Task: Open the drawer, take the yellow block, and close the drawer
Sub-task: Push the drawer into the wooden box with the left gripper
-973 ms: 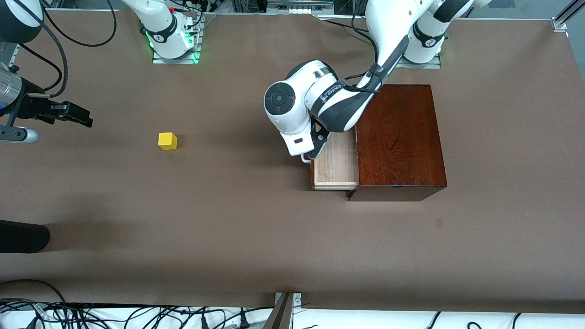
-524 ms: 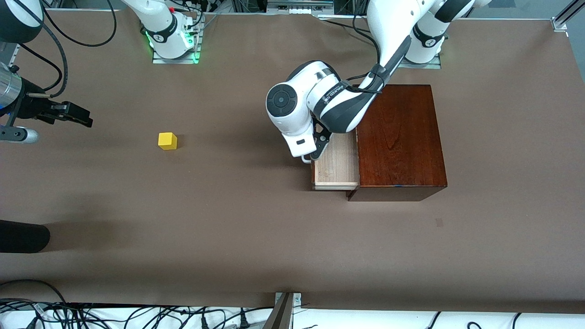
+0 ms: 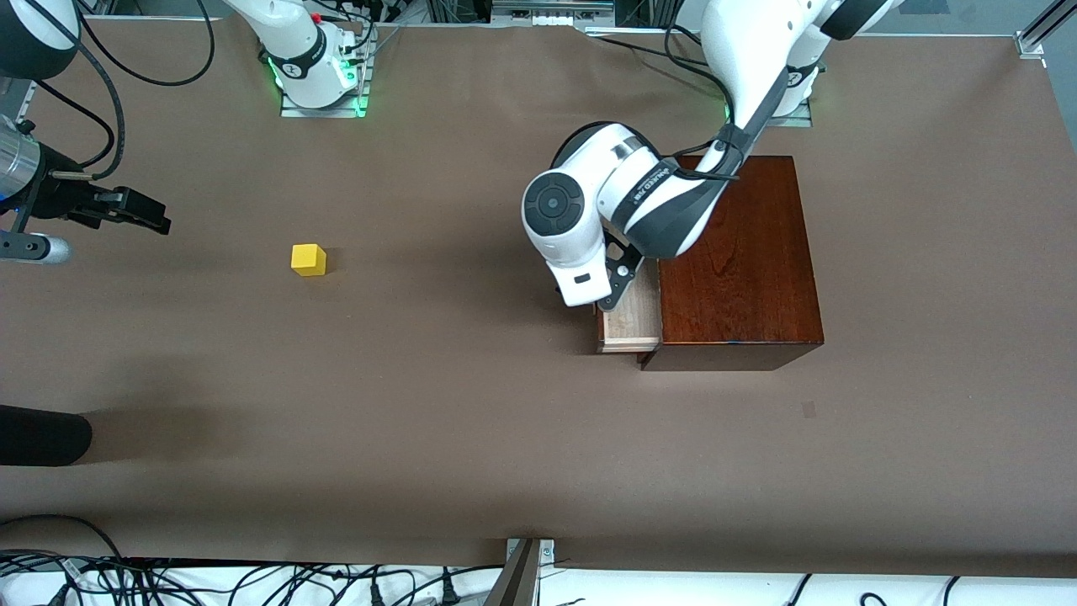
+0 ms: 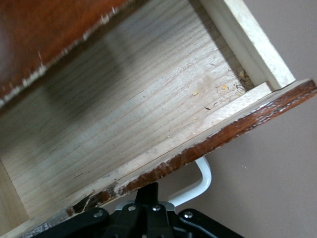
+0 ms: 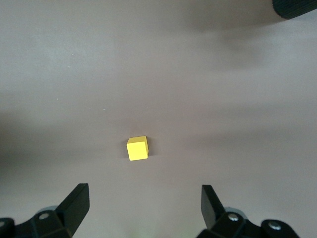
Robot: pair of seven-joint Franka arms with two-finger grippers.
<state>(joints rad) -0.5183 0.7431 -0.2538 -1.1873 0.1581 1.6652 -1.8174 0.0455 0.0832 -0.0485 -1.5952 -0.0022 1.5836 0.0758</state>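
Since the yellow block (image 3: 308,259) sits out on the surface, the left gripper (image 4: 148,208), fingers closed against the drawer (image 3: 629,318) front, looks to be shutting it while the right gripper (image 5: 143,208) waits, fingers wide.

This is a robotics laboratory rather than a home or a shop. Two white industrial arms stand bolted on metal base plates (image 3: 322,108) along one edge of a wide tabletop (image 3: 471,438) covered in plain brown sheeting, with green status lights glowing at their bases. Loose black cables (image 3: 151,50) trail around the arm bases, and a dense tangle of wires and plugs (image 3: 210,581) lies along the edge nearest the front camera. Aluminium framing (image 3: 1039,34) shows at one corner. The few props, a wooden box (image 3: 740,261) and a small cube (image 3: 308,259), sit sparsely, as in a staged test.
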